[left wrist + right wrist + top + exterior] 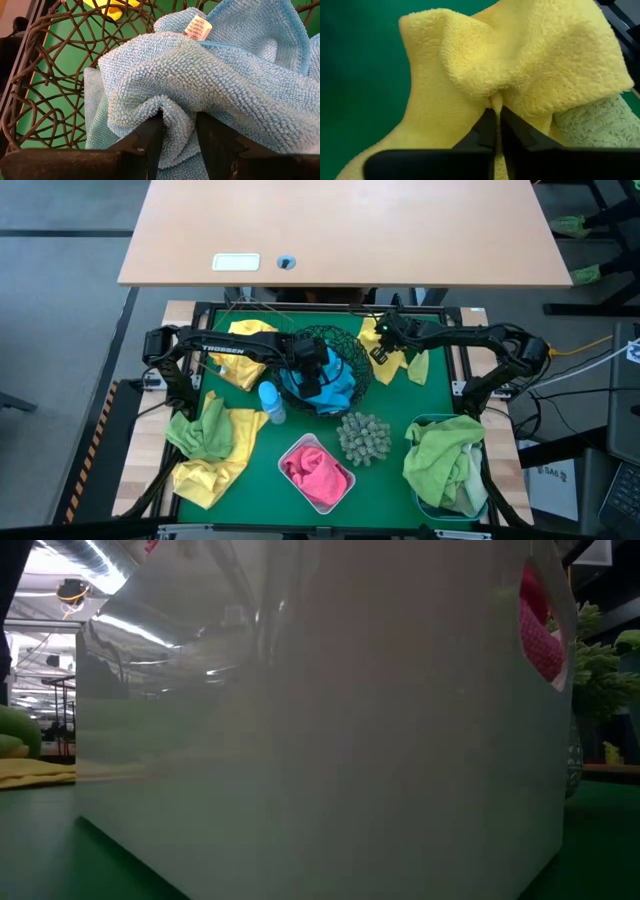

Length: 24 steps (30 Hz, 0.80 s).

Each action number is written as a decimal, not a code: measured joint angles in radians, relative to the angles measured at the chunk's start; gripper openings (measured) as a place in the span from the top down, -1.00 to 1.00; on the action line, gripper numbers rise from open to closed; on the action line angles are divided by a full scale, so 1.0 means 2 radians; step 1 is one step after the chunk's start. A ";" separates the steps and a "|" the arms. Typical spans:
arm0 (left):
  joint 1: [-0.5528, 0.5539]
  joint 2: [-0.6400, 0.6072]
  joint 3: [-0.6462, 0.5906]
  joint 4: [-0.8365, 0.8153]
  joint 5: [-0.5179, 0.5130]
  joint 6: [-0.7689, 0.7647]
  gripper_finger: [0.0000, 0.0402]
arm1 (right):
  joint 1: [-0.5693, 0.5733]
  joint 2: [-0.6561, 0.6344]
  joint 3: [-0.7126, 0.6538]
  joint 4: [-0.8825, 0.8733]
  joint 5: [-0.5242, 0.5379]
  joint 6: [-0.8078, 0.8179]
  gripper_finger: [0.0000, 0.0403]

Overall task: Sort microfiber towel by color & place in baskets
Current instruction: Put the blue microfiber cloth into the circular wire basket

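High view: the left pincer [318, 377] reaches into the round black wire bowl [356, 352] at the middle of the green bench [392, 405], its fingers [150, 142] part open around a fold of the blue towel [210, 85] lying inside. The right pincer [381, 338] sits at the far side of the bench, clenched on a bunched fold of a yellow towel [520, 60], with a lime towel [592, 125] just beside it. Pink towels [318, 473] fill the white tub [300, 446]; lime towels [440, 455] are heaped in the blue tub [425, 502]. More yellow and lime towels [212, 442] lie on the left.
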 joint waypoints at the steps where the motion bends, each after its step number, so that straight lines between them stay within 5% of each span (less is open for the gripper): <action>1: 0.000 0.000 0.000 0.000 0.000 0.000 0.42 | 0.000 0.000 0.000 0.000 0.000 -0.001 0.93; 8: -0.002 0.000 0.000 0.000 0.000 -0.012 0.42 | 0.000 0.000 0.013 -0.039 -0.046 -0.011 0.95; 24: -0.002 0.000 0.060 -0.014 0.011 -0.012 0.40 | 0.000 -0.001 0.168 -0.211 -0.056 -0.028 0.98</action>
